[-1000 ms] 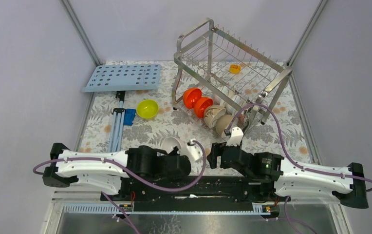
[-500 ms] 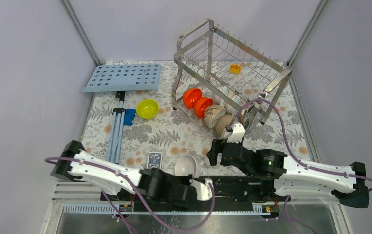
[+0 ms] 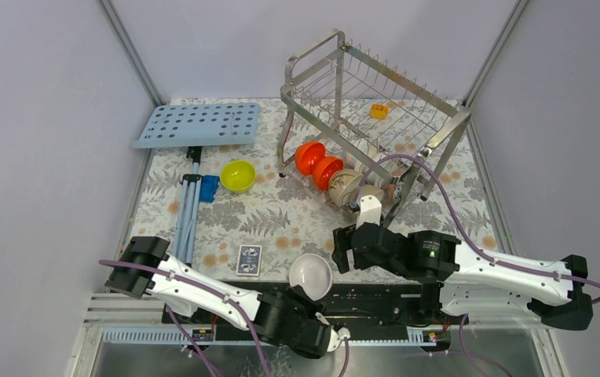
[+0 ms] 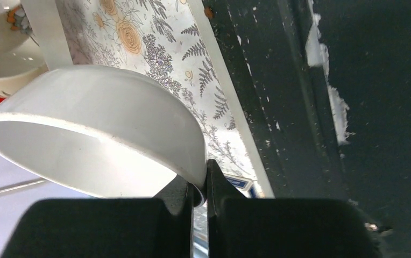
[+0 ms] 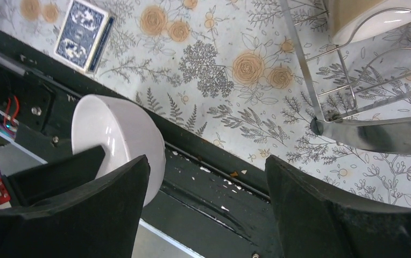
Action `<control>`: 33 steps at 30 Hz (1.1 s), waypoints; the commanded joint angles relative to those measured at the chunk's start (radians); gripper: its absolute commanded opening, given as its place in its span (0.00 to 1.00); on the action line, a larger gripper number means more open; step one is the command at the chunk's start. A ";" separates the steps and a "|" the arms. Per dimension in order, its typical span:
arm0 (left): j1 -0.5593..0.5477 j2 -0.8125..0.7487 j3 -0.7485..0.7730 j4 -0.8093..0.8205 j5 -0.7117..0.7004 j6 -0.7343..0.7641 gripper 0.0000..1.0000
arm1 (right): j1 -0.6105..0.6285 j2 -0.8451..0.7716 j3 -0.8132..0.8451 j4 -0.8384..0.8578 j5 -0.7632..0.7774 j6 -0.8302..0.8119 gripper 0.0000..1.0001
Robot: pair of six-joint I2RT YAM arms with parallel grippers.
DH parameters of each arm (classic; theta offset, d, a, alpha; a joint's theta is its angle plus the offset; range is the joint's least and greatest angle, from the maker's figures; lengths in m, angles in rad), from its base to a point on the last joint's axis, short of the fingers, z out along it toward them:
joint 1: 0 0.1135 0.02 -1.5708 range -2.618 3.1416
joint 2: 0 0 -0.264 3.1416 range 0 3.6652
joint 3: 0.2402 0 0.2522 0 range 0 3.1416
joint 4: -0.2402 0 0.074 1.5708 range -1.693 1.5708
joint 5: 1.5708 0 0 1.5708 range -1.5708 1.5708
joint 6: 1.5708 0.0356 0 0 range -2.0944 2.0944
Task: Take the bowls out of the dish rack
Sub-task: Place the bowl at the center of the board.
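**White bowl held in the left pincer at the near bench edge**

On the floral bench lie a light-blue perforated tray at the far left, a folded blue stand below it, and one deck of playing cards near the front. A small yellow-orange block sits on the upper tier of the dish rack, far right. Rack wires and the right arm's wrist hide part of the lower tier.

Counted: two orange-red bowls stand on edge in that lower tier. A beige bowl is next to them, with more behind that cannot be counted. One yellow-green bowl sits upright on the bench, well apart from the rack. There is also one white bowl.

The left arm stretches low along the near edge. The left pincer is clenched on the white bowl's rim, holding it tilted at the bench's front edge. The right arm reaches in from the right, wrist camera looking down. The right pincer is spread wide, grasping nothing, near the white bowl.
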 commanded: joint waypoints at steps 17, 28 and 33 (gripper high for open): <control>-0.003 0.058 0.002 -0.108 0.177 0.310 0.00 | 0.004 0.153 0.068 0.072 -0.212 -0.140 0.70; -0.002 0.053 0.004 -0.105 0.160 0.320 0.00 | 0.014 0.298 0.121 0.108 -0.250 -0.176 0.59; -0.002 0.046 0.004 -0.105 0.157 0.309 0.00 | 0.014 0.339 0.106 0.123 -0.273 -0.188 0.56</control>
